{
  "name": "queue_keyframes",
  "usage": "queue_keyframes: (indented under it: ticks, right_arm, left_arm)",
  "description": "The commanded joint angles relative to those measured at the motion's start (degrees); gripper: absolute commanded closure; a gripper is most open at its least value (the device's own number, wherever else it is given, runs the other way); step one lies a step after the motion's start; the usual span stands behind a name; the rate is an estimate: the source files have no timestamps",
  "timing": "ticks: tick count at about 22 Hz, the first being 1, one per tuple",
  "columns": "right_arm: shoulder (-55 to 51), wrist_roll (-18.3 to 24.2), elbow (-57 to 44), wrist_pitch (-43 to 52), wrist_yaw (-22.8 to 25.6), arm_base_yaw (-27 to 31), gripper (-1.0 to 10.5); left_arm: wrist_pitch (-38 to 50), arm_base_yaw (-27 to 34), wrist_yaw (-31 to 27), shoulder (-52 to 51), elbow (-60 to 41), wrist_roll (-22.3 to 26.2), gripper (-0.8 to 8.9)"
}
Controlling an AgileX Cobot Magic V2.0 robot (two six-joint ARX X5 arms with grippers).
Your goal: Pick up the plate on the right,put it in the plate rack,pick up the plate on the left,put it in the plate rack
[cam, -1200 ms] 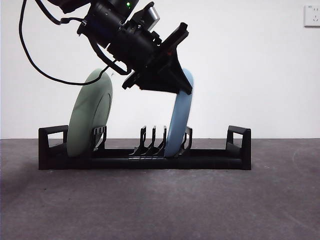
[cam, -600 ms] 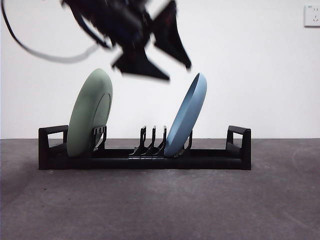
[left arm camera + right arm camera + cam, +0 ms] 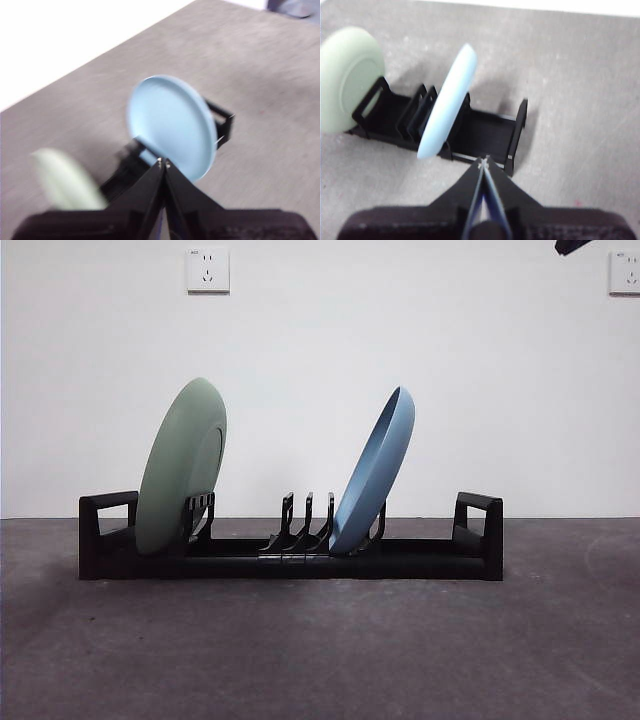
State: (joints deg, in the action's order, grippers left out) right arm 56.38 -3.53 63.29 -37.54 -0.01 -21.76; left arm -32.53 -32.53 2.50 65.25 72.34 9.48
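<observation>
A long, low black plastic plate rack (image 3: 290, 558) with curved prongs and blocky looped ends sits on the dark grey table (image 3: 320, 650), in the middle of the front view. Two plates stand in it, both on edge.

The round pale green plate (image 3: 181, 467) stands near the left end of the rack. It leans a little to the right and rests against a short black prong. The round light blue plate (image 3: 373, 472) stands right of the middle of the rack. It leans more to the right, and its bottom edge sits in a slot next to the three middle prongs. The two plates are well apart and do not touch. Some slots between them hold nothing.

No pincer touches a plate or the rack. In the front view only a small black tip (image 3: 573, 246) shows at the top right corner, and I cannot tell which arm it belongs to.

In the left wrist view the left gripper (image 3: 164, 164) has its two black jaws pressed together, holding nothing. This picture is blurry. The blue plate (image 3: 172, 126) and green plate (image 3: 65, 179) show beyond the jaws.

In the right wrist view the right gripper (image 3: 483, 161) also has its jaws pressed together, holding nothing. The rack (image 3: 485, 131), the blue plate (image 3: 447, 102) and the green plate (image 3: 349, 76) all lie beyond it, apart from the jaws.

Two white wall sockets (image 3: 207, 269) hang on the white wall behind.
</observation>
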Motion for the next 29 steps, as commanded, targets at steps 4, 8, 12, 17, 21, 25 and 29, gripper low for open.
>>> queue_keyframes:
  ticks: [4,8,12,17,21,25,29]
  right_arm:
    - [-4.81,0.83,-4.20,5.70,0.00,-0.02,9.6]
    - [-12.41,-1.07,-14.05,12.11,0.17,-0.07,9.6]
    - [-21.00,-3.32,-25.68,18.73,0.42,-0.07,9.6]
    - [-24.68,-3.26,-29.81,18.67,3.17,-0.04,9.6]
    - [-24.41,-4.79,-29.81,18.64,8.04,-0.04,9.4]
    - [-24.15,-4.98,-29.81,18.60,7.89,-0.04,9.4]
    - [-24.15,-4.98,-29.81,18.60,7.87,-0.04,9.4]
  left_arm:
    - [-1.86,7.41,-0.74,-11.04,-6.03,1.09,8.21]
    - [4.44,11.26,-0.96,-23.56,-21.86,-3.15,8.21]
    - [8.39,11.69,-1.07,-33.73,-34.42,-6.91,8.21]
    - [9.18,11.67,-1.07,-37.09,-37.33,-7.85,8.21]
    - [9.18,11.52,-0.61,-37.05,-37.33,-8.55,8.17]
    - [8.22,11.52,-0.85,-36.37,-37.33,-8.35,8.17]
    - [7.98,11.52,-0.92,-35.54,-37.33,-8.35,8.17]
